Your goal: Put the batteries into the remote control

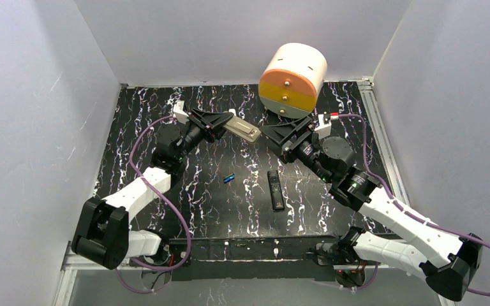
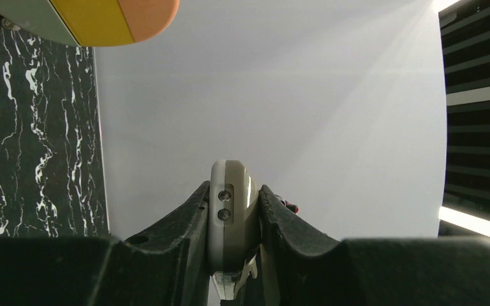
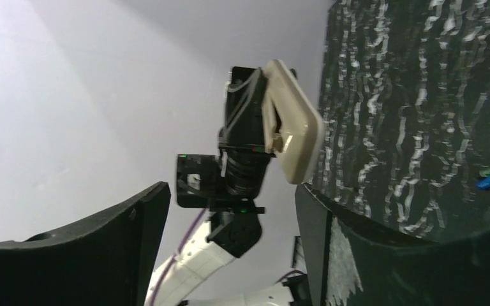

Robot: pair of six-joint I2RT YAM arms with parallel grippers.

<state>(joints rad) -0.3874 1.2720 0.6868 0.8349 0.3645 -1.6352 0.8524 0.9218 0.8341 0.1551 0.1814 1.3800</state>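
Remote control (image 1: pixel 242 131), rounded and greyish-tan, clenched in left jaws; right jaws released

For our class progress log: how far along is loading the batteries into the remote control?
Done: the left end effector holds the remote control lifted. In hand: the open right end effector sits at its free end. Left: the blue battery lies on the table, unloaded.

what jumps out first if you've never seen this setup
A big drum banded white, orange, yellow and grey sits at the back of the black marbled table. Just in front of it, the left pincer clamps the remote control up off the table, with the open right pincer at its other end. A blue battery and a slim black remote lie mid-table.
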